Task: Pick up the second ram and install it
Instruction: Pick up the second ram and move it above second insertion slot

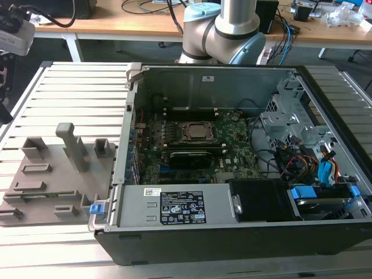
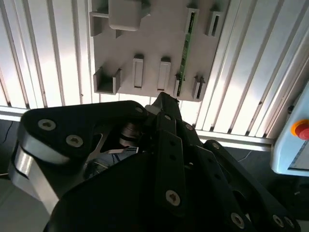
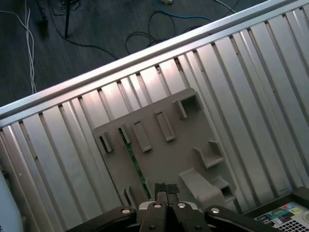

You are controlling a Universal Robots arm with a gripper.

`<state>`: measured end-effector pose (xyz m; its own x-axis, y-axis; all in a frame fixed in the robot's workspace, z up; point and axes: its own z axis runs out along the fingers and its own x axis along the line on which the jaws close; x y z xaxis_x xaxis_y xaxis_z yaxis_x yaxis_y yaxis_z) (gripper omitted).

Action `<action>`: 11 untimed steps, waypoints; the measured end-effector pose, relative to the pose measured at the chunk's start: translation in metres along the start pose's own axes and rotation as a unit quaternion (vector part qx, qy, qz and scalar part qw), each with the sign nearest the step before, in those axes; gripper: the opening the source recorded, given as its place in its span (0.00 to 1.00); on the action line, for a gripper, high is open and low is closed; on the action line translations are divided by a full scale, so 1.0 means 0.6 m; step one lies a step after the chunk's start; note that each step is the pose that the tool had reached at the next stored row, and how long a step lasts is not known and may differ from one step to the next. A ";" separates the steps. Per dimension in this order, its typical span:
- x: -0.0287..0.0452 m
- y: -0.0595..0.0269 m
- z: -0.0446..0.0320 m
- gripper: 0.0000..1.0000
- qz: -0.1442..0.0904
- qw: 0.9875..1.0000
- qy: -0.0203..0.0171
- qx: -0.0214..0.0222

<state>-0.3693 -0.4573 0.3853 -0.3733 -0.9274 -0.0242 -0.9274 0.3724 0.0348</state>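
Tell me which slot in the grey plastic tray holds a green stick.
The one holding the thin green ram stick; the grey tray's other slots sit empty.

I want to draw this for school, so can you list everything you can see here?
ram: 1, green, standing on edge in a tray slot
tray: 1, grey, on the table, at the exterior view's left of the case
case: 1, black, open, on the table
motherboard: 1, green, inside the case
table: 1, silver slats, under the tray and case
button: 1, red, on a pale box past the table's edge
arm: 1, silver and light blue, behind the case
tool: 1, black, shut, over the tray, apart from the ram
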 end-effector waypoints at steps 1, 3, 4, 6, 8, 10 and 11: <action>0.000 0.000 0.000 0.11 -0.004 1.000 0.000 0.000; 0.000 0.000 0.000 0.11 -0.021 1.000 0.001 -0.001; 0.000 0.000 0.000 0.11 -0.030 1.000 0.001 -0.001; 0.000 0.000 0.000 0.11 -0.048 0.999 0.002 -0.001; 0.000 0.000 0.000 0.11 -0.070 0.998 0.002 -0.002; 0.000 0.000 0.000 0.11 -0.085 0.996 0.003 -0.002; 0.000 0.000 0.000 0.11 -0.088 0.996 0.003 -0.002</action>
<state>-0.3693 -0.4573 0.3853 -0.2042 -0.9786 -0.0242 -0.9785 0.2033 0.0348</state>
